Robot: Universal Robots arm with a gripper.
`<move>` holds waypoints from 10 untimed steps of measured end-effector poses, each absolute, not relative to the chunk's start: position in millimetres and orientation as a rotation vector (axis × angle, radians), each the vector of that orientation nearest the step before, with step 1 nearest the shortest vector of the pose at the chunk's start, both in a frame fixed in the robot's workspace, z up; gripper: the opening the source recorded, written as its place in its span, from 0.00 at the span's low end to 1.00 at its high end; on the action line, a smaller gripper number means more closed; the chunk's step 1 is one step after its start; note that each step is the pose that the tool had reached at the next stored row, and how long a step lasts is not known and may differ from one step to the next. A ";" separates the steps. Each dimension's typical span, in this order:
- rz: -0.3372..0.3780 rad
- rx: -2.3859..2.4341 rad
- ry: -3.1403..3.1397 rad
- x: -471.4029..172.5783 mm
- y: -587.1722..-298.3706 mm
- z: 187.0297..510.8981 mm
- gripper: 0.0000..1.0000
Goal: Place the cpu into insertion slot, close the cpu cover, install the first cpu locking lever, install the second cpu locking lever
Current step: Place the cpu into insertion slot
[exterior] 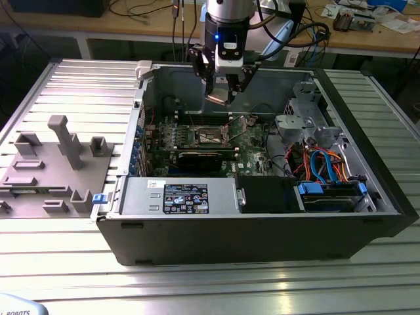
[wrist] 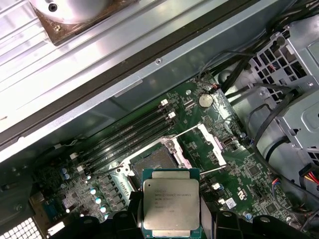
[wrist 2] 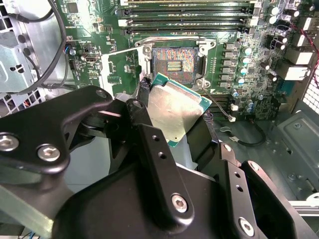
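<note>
Even overhead light, glary tabletop (exterior: 216, 282)

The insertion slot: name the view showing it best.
The second wrist view: the insertion slot lies open, its contacts plain. The first wrist view has the cpu partly hiding it; the exterior view sees it distant, below the gripper.

Arm (exterior: 227, 12): silvery-grey cylindrical wrist section, black collar below with small blue light. White block with dark label on front. Black cables (exterior: 315, 27) loop off on exterior view's right. Gripper (exterior: 223, 96): matte black, two-finger linkage. Fingers (wrist 2: 155, 149): flat black bars with small round holes, joined by silver hex-socket screws (wrist 2: 180, 202). Broad rounded black link plates behind.
</note>
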State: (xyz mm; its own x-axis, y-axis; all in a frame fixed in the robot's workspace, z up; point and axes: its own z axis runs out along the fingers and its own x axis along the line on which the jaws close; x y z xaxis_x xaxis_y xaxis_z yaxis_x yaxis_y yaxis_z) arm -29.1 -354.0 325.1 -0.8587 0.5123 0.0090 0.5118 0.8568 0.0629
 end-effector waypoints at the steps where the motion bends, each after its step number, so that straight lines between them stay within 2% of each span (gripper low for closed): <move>1: 0.099 0.833 3.019 -29.1 -354.0 325.1 0.54; 10: 0.099 0.845 3.016 -29.1 -354.0 325.1 0.54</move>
State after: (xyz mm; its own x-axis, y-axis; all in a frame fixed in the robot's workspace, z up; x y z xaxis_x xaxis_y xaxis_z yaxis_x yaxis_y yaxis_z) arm -29.1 -354.0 325.1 -0.8546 0.5191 0.0090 0.5186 0.8527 0.0629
